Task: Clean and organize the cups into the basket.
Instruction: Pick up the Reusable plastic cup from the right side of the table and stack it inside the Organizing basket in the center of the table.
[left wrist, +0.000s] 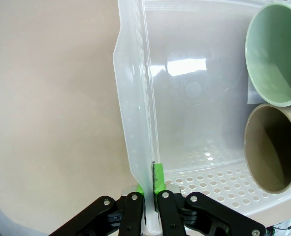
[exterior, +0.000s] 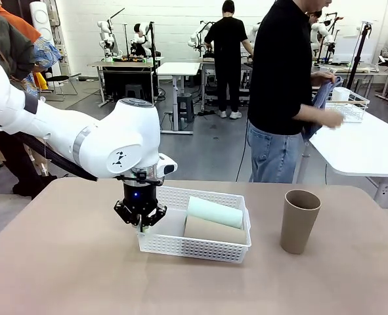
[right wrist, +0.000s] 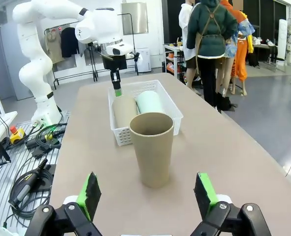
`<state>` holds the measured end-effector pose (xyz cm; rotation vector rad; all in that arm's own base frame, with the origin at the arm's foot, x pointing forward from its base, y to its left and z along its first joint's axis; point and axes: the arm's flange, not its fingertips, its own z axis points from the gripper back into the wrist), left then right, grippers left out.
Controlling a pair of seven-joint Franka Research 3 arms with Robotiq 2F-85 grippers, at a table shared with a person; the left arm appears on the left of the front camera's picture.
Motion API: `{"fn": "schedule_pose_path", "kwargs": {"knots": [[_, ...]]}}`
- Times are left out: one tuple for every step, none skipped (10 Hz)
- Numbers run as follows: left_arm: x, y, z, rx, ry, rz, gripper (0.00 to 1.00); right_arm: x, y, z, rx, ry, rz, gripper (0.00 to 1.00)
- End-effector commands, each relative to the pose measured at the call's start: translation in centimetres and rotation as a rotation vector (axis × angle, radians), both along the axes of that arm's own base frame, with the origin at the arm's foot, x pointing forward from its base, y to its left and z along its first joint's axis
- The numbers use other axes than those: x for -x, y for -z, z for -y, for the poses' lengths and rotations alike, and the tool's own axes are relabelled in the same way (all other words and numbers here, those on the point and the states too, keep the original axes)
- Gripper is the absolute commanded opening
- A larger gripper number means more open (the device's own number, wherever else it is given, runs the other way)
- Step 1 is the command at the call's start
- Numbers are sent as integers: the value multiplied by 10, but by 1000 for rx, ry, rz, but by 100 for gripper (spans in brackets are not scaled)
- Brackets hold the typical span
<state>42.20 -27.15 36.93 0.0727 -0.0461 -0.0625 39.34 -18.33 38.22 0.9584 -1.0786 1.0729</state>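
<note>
The white lattice basket (exterior: 200, 249) sits mid-table. Inside it lie a mint green cup (exterior: 215, 212) and a tan cup (exterior: 213, 230), side by side on their sides. My left gripper (exterior: 141, 226) points straight down and is shut on the basket's left wall. In the left wrist view its green pads (left wrist: 157, 178) pinch that thin wall (left wrist: 135, 123), with the mint cup's mouth (left wrist: 275, 54) and the tan cup's mouth (left wrist: 273, 147) to the right. Another tan cup (exterior: 299, 221) stands upright right of the basket. My right gripper (right wrist: 148, 191) is open well short of this cup (right wrist: 152, 147).
A person (exterior: 285, 98) stands beyond the far edge, holding a blue cloth. A white side table (exterior: 371, 151) at the back right carries a wire basket (exterior: 350, 105). Bare tabletop (exterior: 62, 262) lies in front of and left of the basket.
</note>
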Motion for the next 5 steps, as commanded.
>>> {"fn": "schedule_pose_path", "kwargs": {"knots": [[2, -1, 0, -4, 1, 3, 0, 4, 1, -4, 8, 13, 0, 100], [2, -1, 0, -4, 1, 3, 0, 4, 1, -4, 8, 13, 0, 100], [2, -1, 0, -4, 1, 3, 0, 4, 1, -4, 8, 13, 0, 100], [2, -1, 0, -4, 1, 3, 0, 4, 1, -4, 8, 13, 0, 100], [2, -1, 0, -4, 1, 3, 0, 0, 0, 0, 0, 0, 0, 100]]}}
